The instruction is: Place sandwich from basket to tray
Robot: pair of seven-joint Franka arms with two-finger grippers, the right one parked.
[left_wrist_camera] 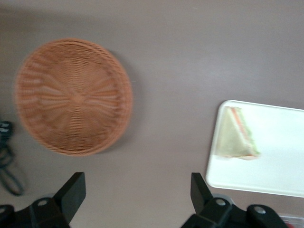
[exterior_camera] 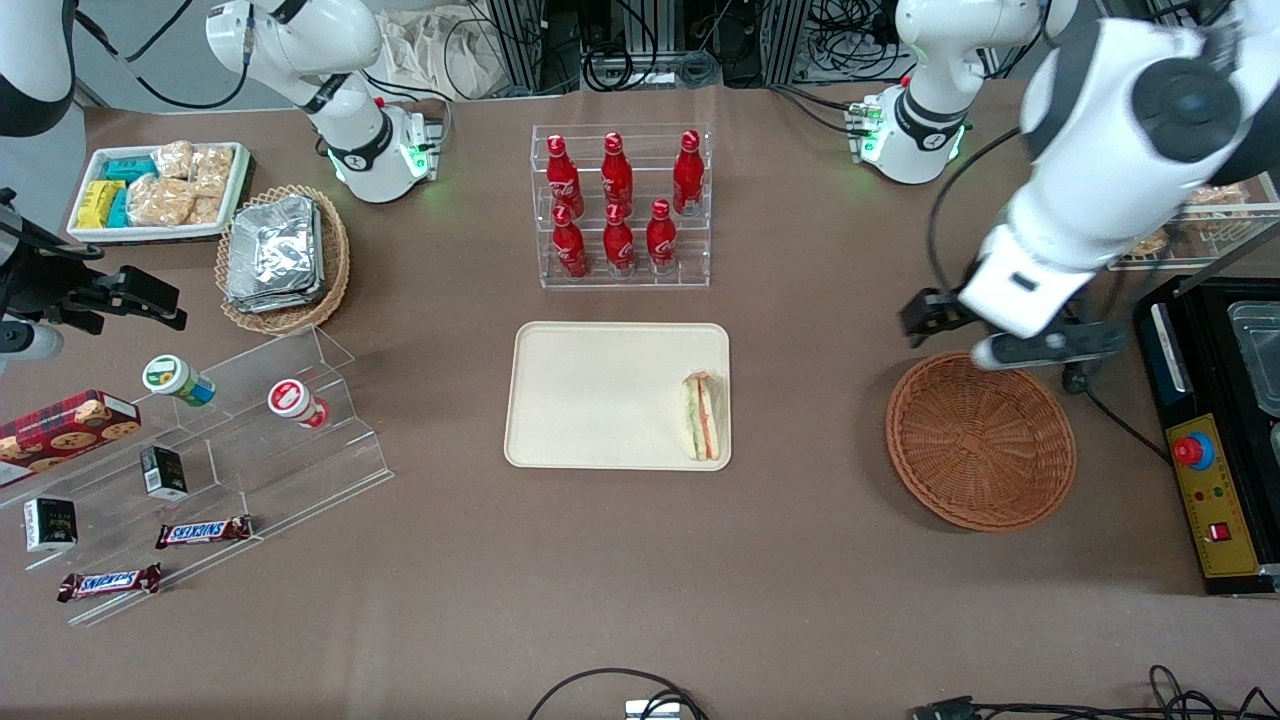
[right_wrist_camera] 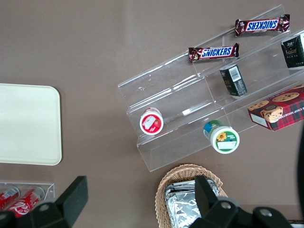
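Note:
The sandwich (exterior_camera: pixel 703 417) (left_wrist_camera: pixel 239 134), a pale wedge with orange and green layers, lies on the cream tray (exterior_camera: pixel 590 400) (left_wrist_camera: pixel 280 166), at the tray's end nearest the basket. The reddish-brown wicker basket (exterior_camera: pixel 980 440) (left_wrist_camera: pixel 73 97) stands toward the working arm's end of the table with nothing in it. My gripper (exterior_camera: pixel 985 335) (left_wrist_camera: pixel 137 185) hangs above the table beside the basket's rim, farther from the front camera than the basket's middle. It is open, with only bare table between its fingers.
A clear rack of red bottles (exterior_camera: pixel 622 205) stands farther from the front camera than the tray. A black machine with a red button (exterior_camera: pixel 1210 440) sits beside the basket, with a cable (left_wrist_camera: pixel 7 161) near it. An acrylic snack stand (exterior_camera: pixel 200 450) and a tan basket of foil packets (exterior_camera: pixel 283 258) lie toward the parked arm's end.

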